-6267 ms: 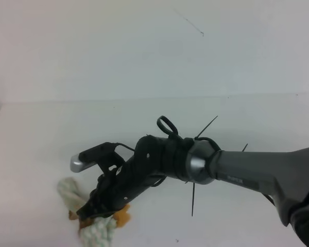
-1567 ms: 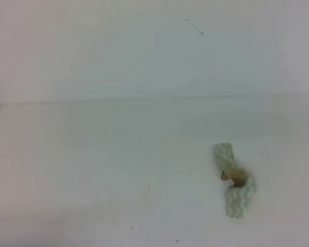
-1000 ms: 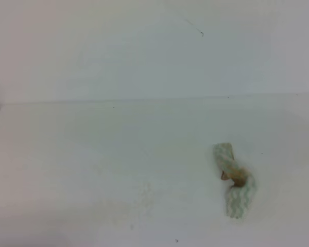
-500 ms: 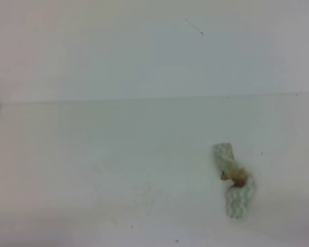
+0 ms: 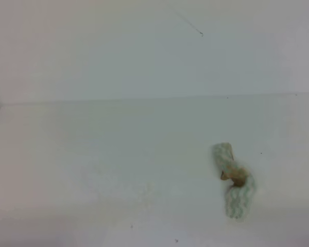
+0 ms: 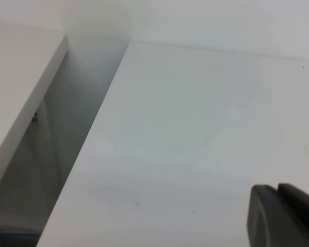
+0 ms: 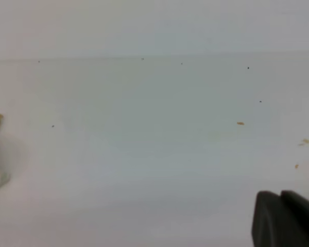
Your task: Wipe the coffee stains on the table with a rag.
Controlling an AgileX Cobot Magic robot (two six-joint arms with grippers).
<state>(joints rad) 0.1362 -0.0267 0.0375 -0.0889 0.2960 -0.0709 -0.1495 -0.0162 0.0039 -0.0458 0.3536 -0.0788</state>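
Left gripper [image 6: 284,216], right gripper [image 7: 284,218]: dark matte blocky corners, nothing more visible.

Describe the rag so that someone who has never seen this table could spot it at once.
Look at the wide white table in front of the white wall, then toward its right front part in the high view. There lies the rag, a crumpled, twisted strip of pale green-and-white cloth. An orange-brown stained knot at its middle sets it apart from the tiny dark specks around it.

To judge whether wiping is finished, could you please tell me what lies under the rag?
The crumpled rag lies on the white table, with a brown patch showing at its middle. Whatever is beneath the rag is covered.
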